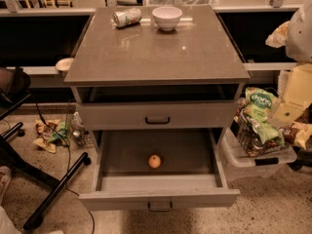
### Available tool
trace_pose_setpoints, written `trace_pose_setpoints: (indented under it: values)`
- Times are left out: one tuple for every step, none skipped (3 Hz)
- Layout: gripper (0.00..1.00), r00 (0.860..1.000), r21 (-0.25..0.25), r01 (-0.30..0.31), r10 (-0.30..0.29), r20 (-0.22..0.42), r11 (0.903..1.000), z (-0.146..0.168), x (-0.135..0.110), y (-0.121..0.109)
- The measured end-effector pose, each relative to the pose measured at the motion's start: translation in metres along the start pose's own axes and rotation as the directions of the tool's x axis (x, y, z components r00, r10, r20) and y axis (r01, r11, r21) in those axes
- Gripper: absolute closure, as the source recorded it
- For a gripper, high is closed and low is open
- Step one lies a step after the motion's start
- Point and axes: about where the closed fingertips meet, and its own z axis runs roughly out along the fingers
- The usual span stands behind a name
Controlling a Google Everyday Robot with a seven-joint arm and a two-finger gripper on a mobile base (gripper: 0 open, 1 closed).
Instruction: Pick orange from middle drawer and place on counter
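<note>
Orange [154, 161] lies low centre in open middle drawer [126, 152] | counter [156, 52] above | gripper [291, 33] at upper right edge, we cannot tell its grip

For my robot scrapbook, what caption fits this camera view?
An orange waits in the open middle drawer below the counter; the gripper is at the upper right edge.

Counter [156, 57]: on top of the cabinet.
Can [126, 17]: on the counter at the back, left of the bowl [167, 17].
Middle drawer [158, 199]: open, below the upper drawer front [157, 115].
Orange [154, 161]: in the middle drawer, near its centre.
Gripper [279, 35]: at the right edge, right of the counter's front corner.
</note>
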Motion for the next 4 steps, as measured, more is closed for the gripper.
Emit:
trace_pose_setpoints:
  values:
    - [0.00, 1.000, 0.000, 0.000, 0.000, 0.000, 1.0000, 0.000, 0.000, 0.000]
    - [0.00, 0.999, -0.003, -0.017, 0.017, 0.047, 0.9999, 0.015, -0.007, 0.000]
    - [0.00, 0.989, -0.004, -0.090, 0.089, 0.121, 0.9960, 0.041, -0.014, 0.003]
    - [0.00, 0.962, 0.010, -0.151, 0.145, 0.232, 0.9885, 0.074, -0.037, -0.006]
